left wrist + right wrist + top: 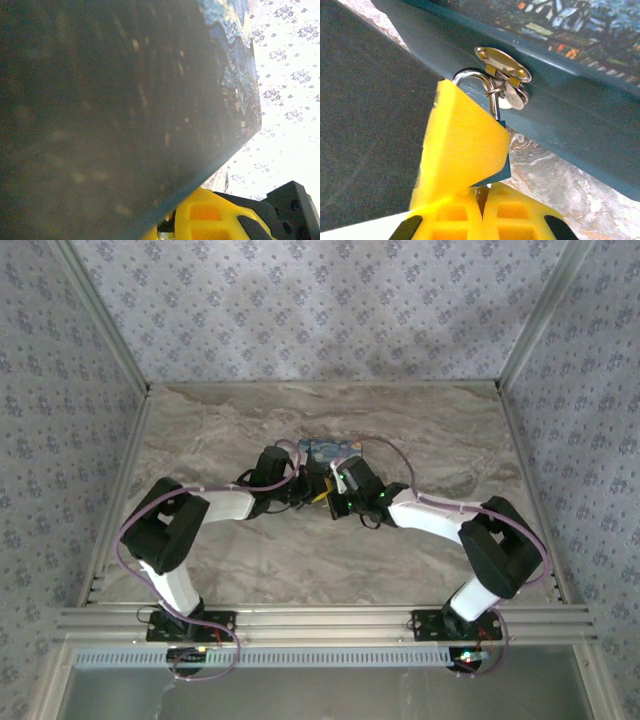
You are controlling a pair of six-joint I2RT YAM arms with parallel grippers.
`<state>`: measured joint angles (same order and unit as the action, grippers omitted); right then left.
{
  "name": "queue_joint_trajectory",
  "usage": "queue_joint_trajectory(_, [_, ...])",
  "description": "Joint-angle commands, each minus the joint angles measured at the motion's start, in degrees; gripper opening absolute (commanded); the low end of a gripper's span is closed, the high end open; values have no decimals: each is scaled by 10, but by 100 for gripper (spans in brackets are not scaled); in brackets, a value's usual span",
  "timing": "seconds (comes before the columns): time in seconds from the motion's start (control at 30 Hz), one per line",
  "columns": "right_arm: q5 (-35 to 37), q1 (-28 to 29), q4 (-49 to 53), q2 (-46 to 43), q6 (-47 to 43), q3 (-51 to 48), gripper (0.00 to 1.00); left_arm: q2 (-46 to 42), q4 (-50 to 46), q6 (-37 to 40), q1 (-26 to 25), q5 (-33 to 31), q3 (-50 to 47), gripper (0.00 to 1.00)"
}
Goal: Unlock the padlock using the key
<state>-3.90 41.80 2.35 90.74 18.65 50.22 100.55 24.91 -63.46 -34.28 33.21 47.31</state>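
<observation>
Seen from the top, the box (330,451) stands mid-table and its near side, at 6 o'clock, is crowded. The left gripper (300,490) comes in from 8 o'clock and the right gripper (335,498) from 4 o'clock, with no lane between them. Bare table (210,430) lies open at 9, 12 and 3 o'clock of the box, bounded by patterned walls (300,300) and frame posts (100,312). At the right wrist, yellow fingers (465,145) clamped on the padlock (495,102) block it from 6 o'clock. The hasp (502,67) and the box side close off 12 o'clock, while marble shows clear at 4 o'clock.
</observation>
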Motion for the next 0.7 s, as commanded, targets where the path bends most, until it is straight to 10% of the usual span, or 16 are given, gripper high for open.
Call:
queue_joint_trajectory(0.0, [-71,-16,-34,-20,34,-9,0,-15,18,8,0,21,13,0])
queue_joint_trajectory(0.1, [-86,-27,-42,-18,47,-11,0,-15,21,6,1,23,13,0])
queue_joint_trajectory(0.27, [-29,-24,-7,-31,35,-13,35,-17,22,4,4,20,10,0])
queue_joint_trajectory(0.67, [67,3,36,-64,-14,-7,39,-17,23,0,11,28,10,0])
